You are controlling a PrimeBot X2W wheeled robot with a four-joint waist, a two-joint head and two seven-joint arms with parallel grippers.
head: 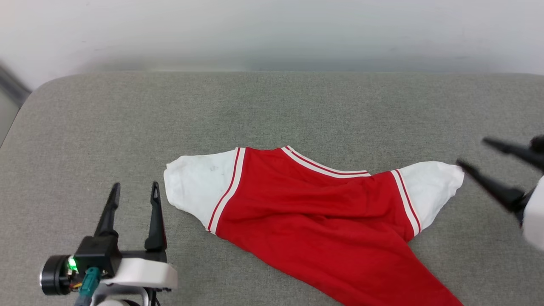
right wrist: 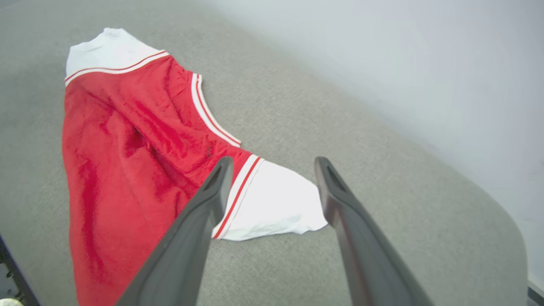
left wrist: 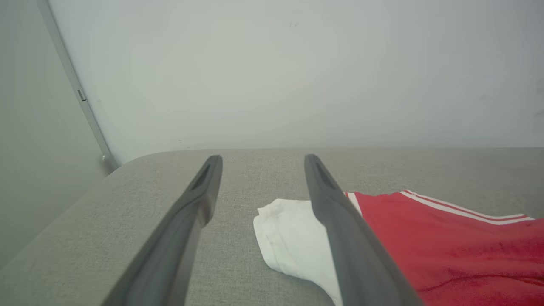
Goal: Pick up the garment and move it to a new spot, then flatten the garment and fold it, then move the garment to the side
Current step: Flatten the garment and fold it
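The garment [head: 323, 212] is lying rumpled across the table's [head: 272, 106] middle; left gripper [head: 135, 184] and right gripper [head: 471, 151] are gaping wide, empty, flanking its 2 sleeves [head: 195, 182]. Soft, light cloth: pinching shoulder seams [head: 225, 191] is looking best.

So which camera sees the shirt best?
The head view: the shirt lies spread across it, both white sleeves and collar plain. The left wrist view catches one sleeve and some red; the right wrist view shows it slanted.
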